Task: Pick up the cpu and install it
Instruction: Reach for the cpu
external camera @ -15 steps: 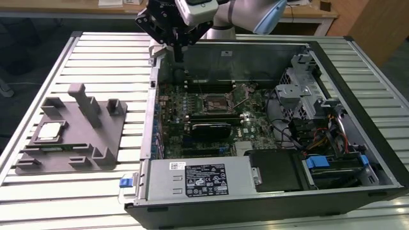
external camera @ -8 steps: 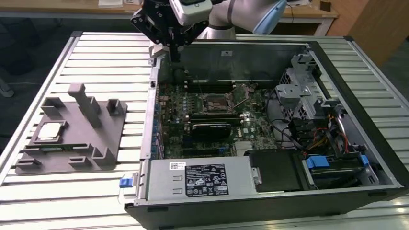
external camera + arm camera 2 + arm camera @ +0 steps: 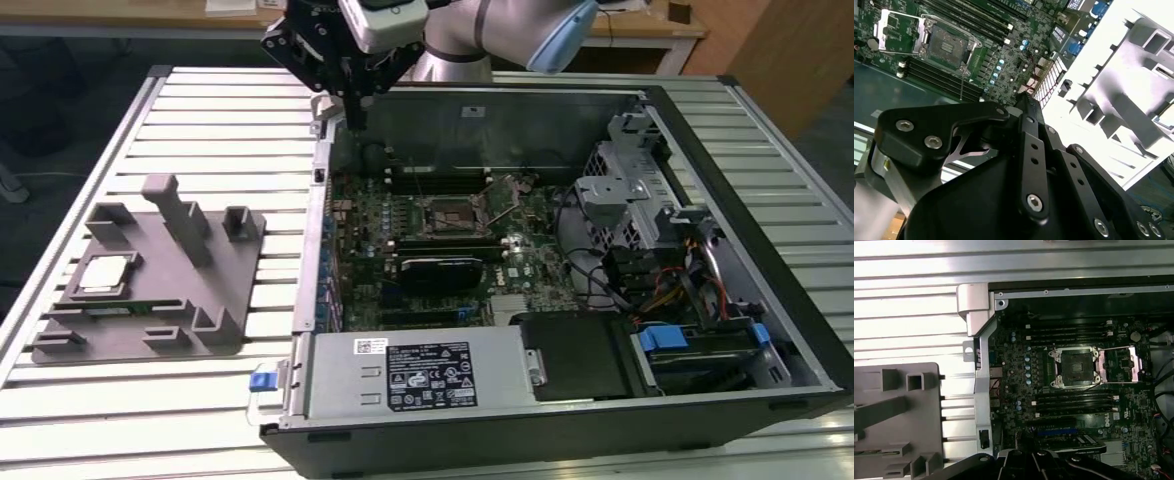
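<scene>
The cpu (image 3: 104, 273), a small silvery square chip, lies flat in a recess of the grey holder block (image 3: 150, 290) on the exterior view's left, outside the computer case. My gripper (image 3: 355, 112) hangs high above the case's back left corner, far from the cpu, shut with nothing in it. In the second wrist view the gripper (image 3: 1024, 101) has its black fingers pressed together into one tip. The silver-framed socket (image 3: 447, 212) on the motherboard stands open, with its dark centre bare (image 3: 1074, 367) and its load plate (image 3: 1120, 363) flipped aside. The holder block (image 3: 899, 415) sits beside the case wall.
The open black computer case (image 3: 747, 180) lies on a slatted metal table (image 3: 200, 120). Inside are the power supply (image 3: 414, 372), a black heatsink block (image 3: 441, 268), memory slots (image 3: 1069, 332), a drive cage (image 3: 627, 190) and loose cables (image 3: 667, 290). Upright posts (image 3: 167, 205) rise from the holder block.
</scene>
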{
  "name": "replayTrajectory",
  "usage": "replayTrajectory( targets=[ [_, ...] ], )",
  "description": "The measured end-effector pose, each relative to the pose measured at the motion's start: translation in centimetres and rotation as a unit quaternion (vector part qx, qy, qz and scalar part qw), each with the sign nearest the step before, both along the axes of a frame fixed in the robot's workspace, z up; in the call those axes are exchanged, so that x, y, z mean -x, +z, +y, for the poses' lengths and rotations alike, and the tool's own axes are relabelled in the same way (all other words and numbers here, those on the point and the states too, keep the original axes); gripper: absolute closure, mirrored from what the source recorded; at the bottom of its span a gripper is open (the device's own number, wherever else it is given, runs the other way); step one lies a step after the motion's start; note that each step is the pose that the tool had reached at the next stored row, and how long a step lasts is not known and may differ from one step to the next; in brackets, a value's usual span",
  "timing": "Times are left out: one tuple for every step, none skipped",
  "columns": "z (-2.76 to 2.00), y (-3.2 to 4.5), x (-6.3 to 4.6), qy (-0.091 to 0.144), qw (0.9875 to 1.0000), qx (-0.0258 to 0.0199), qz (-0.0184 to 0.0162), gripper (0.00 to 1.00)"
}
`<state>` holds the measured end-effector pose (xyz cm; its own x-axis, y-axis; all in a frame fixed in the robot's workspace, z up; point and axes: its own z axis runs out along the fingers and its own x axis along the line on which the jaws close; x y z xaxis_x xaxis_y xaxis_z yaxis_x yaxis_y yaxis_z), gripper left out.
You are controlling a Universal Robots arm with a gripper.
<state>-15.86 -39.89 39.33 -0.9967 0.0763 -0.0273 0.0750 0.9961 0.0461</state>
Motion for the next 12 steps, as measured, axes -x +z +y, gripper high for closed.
replayTrajectory(
  targets=[
    [0.00,0.00,0.1,0.000,1.0000,0.0000,-0.0001,0.89],
    [0.00,0.00,0.2,0.000,1.0000,0.0000,-0.0002,0.89],
    [0.00,0.00,0.3,0.000,1.0000,0.0000,-0.0002,0.89],
    [0.00,0.00,0.4,0.000,1.0000,0.0000,-0.0003,0.89],
    [0.00,0.00,0.6,0.000,1.0000,0.0000,-0.0004,0.89],
    [0.00,0.00,0.7,0.000,1.0000,0.0000,-0.0005,0.89],
    [0.00,0.00,0.8,0.000,1.0000,0.0000,-0.0006,0.89],
    [0.00,0.00,0.9,0.000,1.0000,0.0000,-0.0006,0.89],
    [0.00,0.00,1.0,0.000,1.0000,0.0000,-0.0007,0.89],
    [0.00,0.00,1.1,0.000,1.0000,0.0000,-0.0008,0.89],
    [0.00,0.00,1.2,0.000,1.0000,0.0000,-0.0009,0.89],
    [0.00,0.00,1.4,0.000,1.0000,0.0000,-0.0011,0.89]
  ],
)
